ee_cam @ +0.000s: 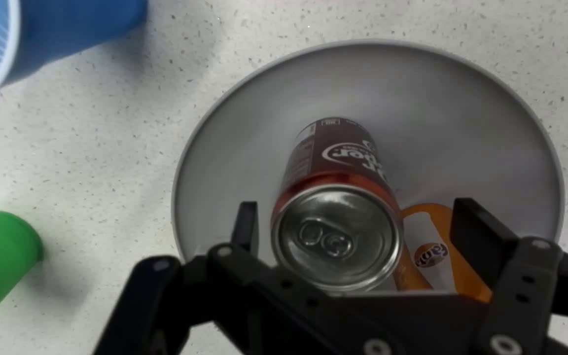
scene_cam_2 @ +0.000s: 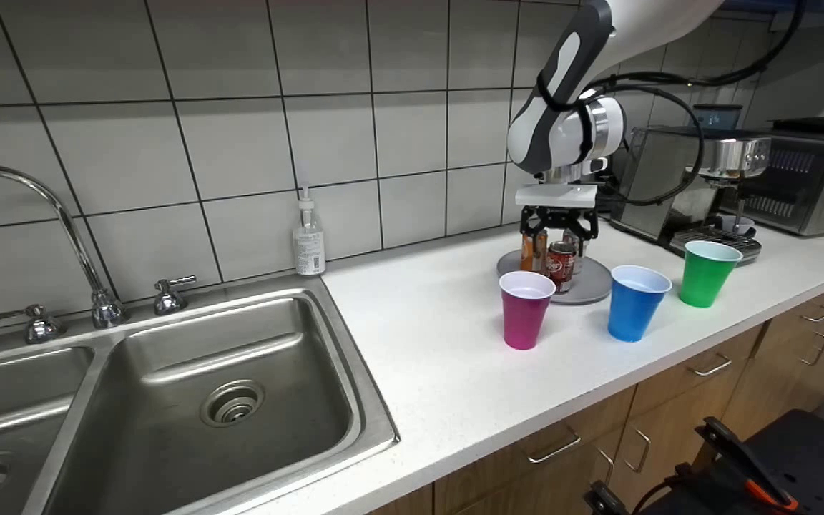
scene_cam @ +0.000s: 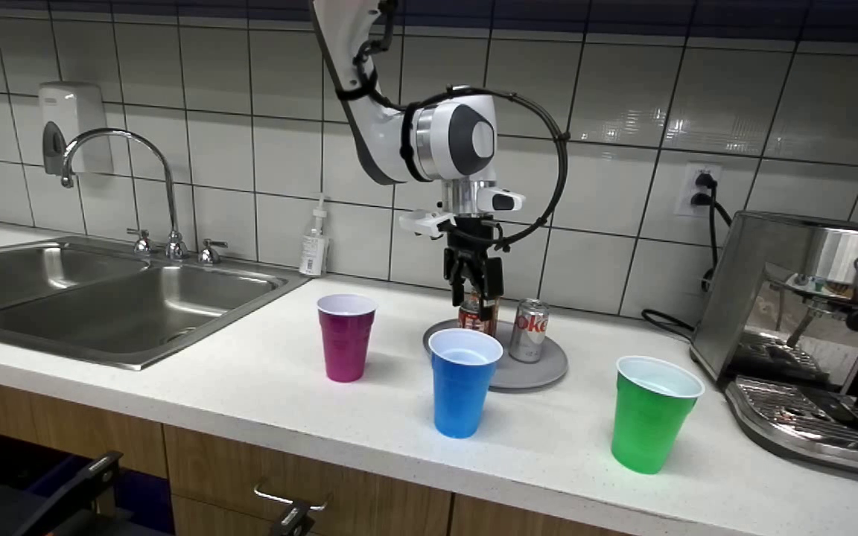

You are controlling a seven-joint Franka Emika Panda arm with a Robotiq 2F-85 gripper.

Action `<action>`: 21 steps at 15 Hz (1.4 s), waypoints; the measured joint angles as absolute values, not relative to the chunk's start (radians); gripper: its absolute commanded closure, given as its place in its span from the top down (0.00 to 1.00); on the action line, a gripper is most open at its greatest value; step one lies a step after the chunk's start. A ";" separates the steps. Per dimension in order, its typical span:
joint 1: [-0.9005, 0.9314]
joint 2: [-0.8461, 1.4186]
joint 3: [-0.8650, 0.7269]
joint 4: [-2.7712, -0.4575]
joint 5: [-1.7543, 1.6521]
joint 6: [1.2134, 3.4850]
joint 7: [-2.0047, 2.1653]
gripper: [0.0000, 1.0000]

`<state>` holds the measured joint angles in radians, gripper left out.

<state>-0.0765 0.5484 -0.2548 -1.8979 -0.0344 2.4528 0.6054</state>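
Closest to the lens in the wrist view, two black jointed fingers are hanging wide apart. Between them in that view, a dark red cylindrical metal can with white lettering is showing its silver top, a gap separating it from one fingertip. Just beside it, an orange cylindrical metal can with a Fanta logo is standing partly hidden behind the opposite finger; whether that finger is touching it, I cannot tell. Both cans are standing upright on a flat, round grey plate. In an exterior view, a silver cylindrical metal can with red Coke lettering is sharing the plate, just beside the fingers. A white robot arm with dark grey panels is hanging over this group of cans.

On the white speckled surface, a tapered blue plastic cup is standing near the plate's front edge. A tapered magenta plastic cup is standing on the side toward a double-basin stainless steel sink, while a tapered green plastic cup is standing nearer a boxy metal espresso machine. A curved chrome faucet is arching up from the sink's back rim, and a clear pump bottle with a white label is standing by its back corner, just in front of a pale tiled wall.
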 measured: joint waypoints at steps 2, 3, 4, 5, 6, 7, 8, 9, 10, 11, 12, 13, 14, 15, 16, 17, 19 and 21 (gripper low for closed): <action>-0.077 0.558 -0.260 -1.885 -0.030 2.448 0.605 0.75; -0.078 0.562 -0.262 -1.880 -0.029 2.444 0.605 0.74; -0.078 0.566 -0.264 -1.875 -0.027 2.440 0.606 0.66; -0.078 0.570 -0.265 -1.871 -0.026 2.437 0.606 0.58; -0.079 0.574 -0.265 -1.867 -0.026 2.433 0.606 0.51; -0.079 0.577 -0.266 -1.863 -0.026 2.429 0.606 0.42; -0.079 0.580 -0.267 -1.860 -0.026 2.427 0.606 0.40; -0.079 0.580 -0.267 -1.856 -0.025 2.424 0.606 0.40; -0.079 0.581 -0.268 -1.855 -0.025 2.422 0.606 0.40; -0.079 0.581 -0.268 -1.854 -0.025 2.421 0.606 0.40; -0.079 0.581 -0.268 -1.854 -0.025 2.421 0.606 0.40; -0.079 0.581 -0.268 -1.854 -0.025 2.421 0.606 0.40; -0.079 0.581 -0.268 -1.854 -0.025 2.421 0.606 0.40; -0.078 0.581 -0.268 -1.854 -0.025 2.421 0.606 0.40; -0.076 0.580 -0.267 -1.854 -0.025 2.421 0.605 0.40; -0.073 0.579 -0.267 -1.854 -0.025 2.422 0.605 0.40; -0.065 0.575 -0.266 -1.855 -0.025 2.422 0.605 0.40; -0.052 0.571 -0.265 -1.858 -0.025 2.422 0.605 0.40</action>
